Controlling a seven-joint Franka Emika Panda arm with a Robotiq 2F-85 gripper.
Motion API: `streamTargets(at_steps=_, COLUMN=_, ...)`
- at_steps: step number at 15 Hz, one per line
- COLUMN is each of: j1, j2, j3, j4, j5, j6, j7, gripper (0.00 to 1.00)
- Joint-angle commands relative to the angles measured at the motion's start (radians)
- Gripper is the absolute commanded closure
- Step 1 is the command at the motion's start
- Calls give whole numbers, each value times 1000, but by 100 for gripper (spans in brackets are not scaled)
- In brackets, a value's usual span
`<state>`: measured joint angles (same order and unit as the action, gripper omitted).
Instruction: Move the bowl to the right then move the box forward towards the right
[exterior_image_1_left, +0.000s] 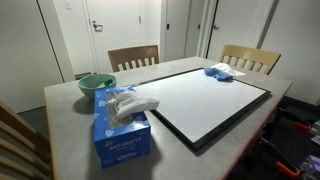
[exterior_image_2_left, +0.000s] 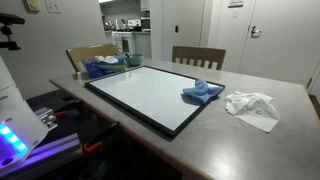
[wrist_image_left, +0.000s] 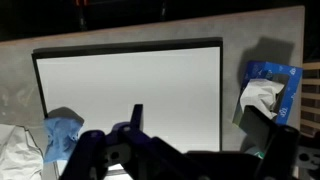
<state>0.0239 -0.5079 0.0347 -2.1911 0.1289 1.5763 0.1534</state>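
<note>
Both jaws are standing wide and empty, so straddling the bowl rim clear of the box is looking wisest.

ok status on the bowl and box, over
gripper open, empty, high over the table. bowl and box side by side near the edge, neither held. white board lies flat alongside them, could crowd the slide.
</note>
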Motion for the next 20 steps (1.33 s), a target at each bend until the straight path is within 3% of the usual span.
streamTargets(at_steps=1, j1=-8, j2=1, j3=6, j4=2, j5=2, j6=-2, j7=-3, gripper=0)
streamTargets(at_steps=10, j1=-7, j2=3, j3=10, j4=10, j5=-33, j6=-7, j7=-25, gripper=0)
streamTargets(at_steps=20, j1=34, j2=221, j3=21, j4=198, j5=-91, j6=30, j7=-232, gripper=0)
